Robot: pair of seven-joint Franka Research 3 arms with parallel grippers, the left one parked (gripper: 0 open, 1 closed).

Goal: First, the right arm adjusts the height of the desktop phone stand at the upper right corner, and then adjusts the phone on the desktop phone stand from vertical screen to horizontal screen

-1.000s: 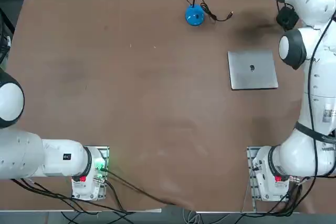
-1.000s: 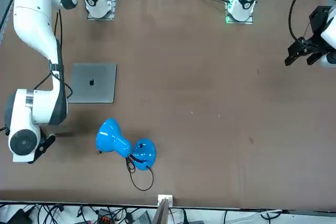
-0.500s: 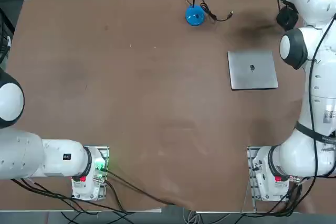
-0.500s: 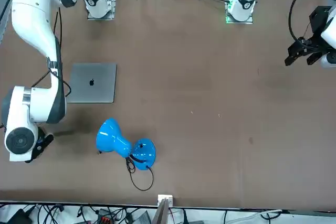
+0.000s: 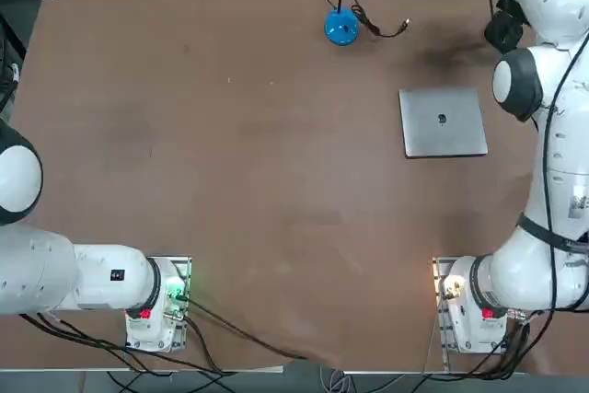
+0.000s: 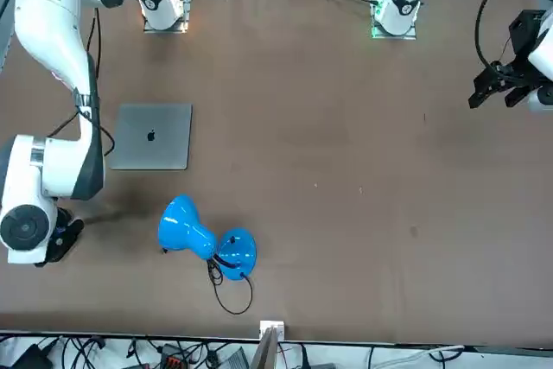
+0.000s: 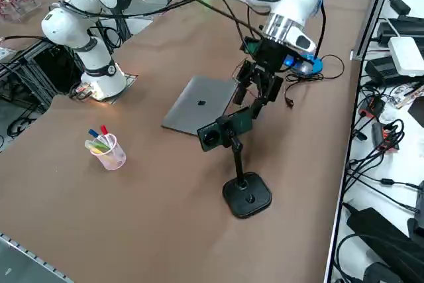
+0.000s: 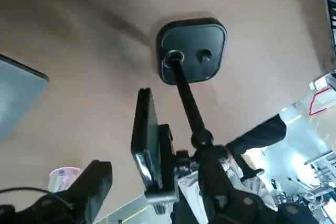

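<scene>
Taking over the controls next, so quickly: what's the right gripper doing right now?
Right gripper: open, fingers spread, at the phone on its stand, holding nothing that I can make out.

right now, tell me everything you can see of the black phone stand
The small black phone stand rises from a rounded-square base lying flat on the brown tabletop; a knob-like bump sits on the base. A thin dark pole leads up to a ball-like joint and a holder, which carries a dark slab-like phone lengthwise. The right gripper is open beside the upper part; contact is unclear.
</scene>
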